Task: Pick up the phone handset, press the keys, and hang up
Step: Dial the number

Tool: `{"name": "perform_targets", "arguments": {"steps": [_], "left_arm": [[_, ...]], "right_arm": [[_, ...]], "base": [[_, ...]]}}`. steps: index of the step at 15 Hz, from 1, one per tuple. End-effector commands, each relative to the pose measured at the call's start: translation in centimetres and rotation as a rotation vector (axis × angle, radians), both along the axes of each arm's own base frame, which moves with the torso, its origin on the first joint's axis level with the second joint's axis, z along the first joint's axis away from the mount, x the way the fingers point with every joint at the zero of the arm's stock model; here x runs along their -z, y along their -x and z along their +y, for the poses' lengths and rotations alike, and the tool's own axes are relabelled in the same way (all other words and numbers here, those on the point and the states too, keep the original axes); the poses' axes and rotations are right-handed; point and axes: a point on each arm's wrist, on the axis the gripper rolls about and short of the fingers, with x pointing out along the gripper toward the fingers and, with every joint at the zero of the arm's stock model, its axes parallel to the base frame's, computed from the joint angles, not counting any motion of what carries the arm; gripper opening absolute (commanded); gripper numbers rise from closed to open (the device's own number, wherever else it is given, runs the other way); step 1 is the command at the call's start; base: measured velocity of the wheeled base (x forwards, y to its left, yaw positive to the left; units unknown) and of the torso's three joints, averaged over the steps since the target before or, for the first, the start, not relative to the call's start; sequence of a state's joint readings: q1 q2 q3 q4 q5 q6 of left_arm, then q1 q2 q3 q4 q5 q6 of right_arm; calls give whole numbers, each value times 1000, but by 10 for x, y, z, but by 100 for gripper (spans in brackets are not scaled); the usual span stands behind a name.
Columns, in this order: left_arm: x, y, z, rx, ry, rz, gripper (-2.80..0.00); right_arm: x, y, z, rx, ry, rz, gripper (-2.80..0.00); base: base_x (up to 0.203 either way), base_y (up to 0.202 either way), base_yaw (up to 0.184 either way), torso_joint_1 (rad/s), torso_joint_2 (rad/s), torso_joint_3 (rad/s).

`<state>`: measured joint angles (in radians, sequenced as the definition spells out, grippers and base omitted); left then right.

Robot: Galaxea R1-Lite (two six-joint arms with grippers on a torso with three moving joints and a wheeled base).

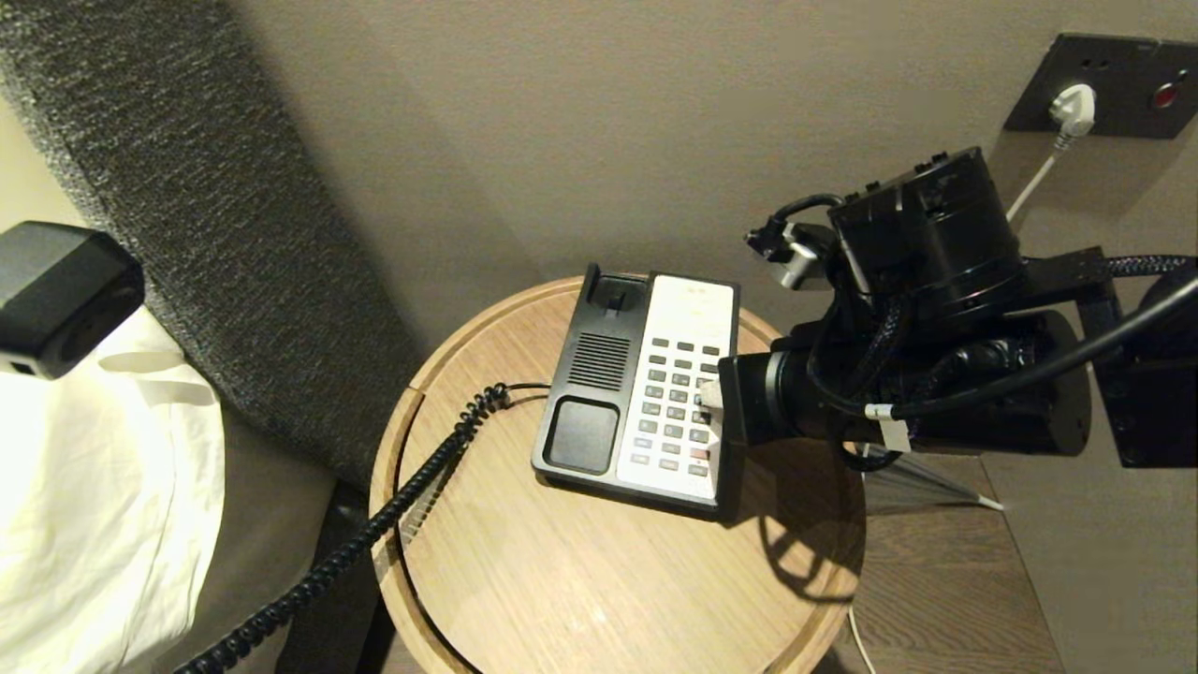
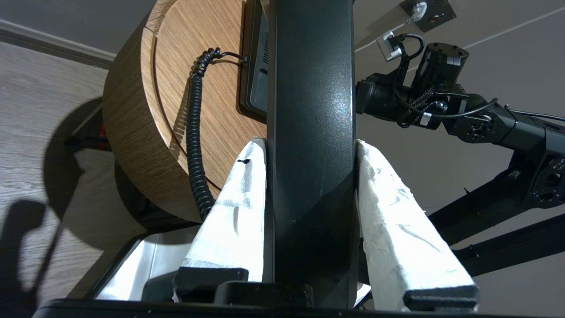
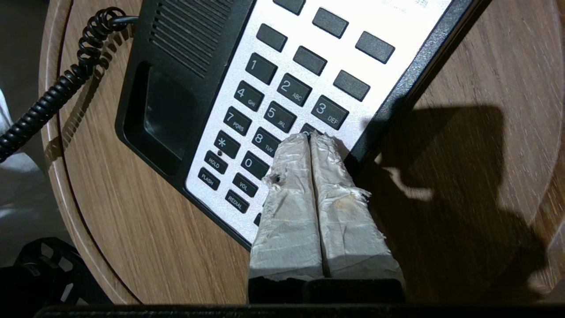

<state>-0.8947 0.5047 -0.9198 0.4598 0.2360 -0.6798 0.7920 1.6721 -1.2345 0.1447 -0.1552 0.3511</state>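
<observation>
In the left wrist view the glossy black phone handset (image 2: 309, 110) stands between the white-wrapped fingers (image 2: 238, 198) of my left gripper (image 2: 310, 145), which is shut on it, off the table's edge. Its coiled cord (image 1: 374, 524) runs from the phone base (image 1: 599, 365) over the table rim. The base's cradle (image 1: 585, 435) lies empty. My right gripper (image 3: 310, 136) is shut, its tips down on the keys (image 3: 282, 117) at the right column, just below key 3. In the head view it shows as a white tip (image 1: 709, 393) over the keypad.
The phone sits on a round wooden side table (image 1: 580, 580). A grey padded headboard (image 1: 187, 187) and white bedding (image 1: 84, 505) lie to the left. A wall socket with a white plug (image 1: 1076, 108) is at the back right. One end of the black handset shows at the left edge.
</observation>
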Motion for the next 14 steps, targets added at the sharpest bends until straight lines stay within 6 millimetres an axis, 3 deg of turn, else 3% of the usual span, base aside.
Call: {"name": "perform_targets", "arguments": {"steps": [1,10,14], "left_arm": [[0,0,0,-2,2,3,-280],[1,1,1,-3,7,-2,-280],[2,1,2,-2,7,0,-280]], "right_arm": [[2,0,1,1,0,-1,-280],[13,-6,4,9,30,19,-280],[8,-2,3,5,18,8,-280]], "base": [[0,0,0,0,0,0],[0,0,0,0,0,0],[0,0,0,0,0,0]]}}
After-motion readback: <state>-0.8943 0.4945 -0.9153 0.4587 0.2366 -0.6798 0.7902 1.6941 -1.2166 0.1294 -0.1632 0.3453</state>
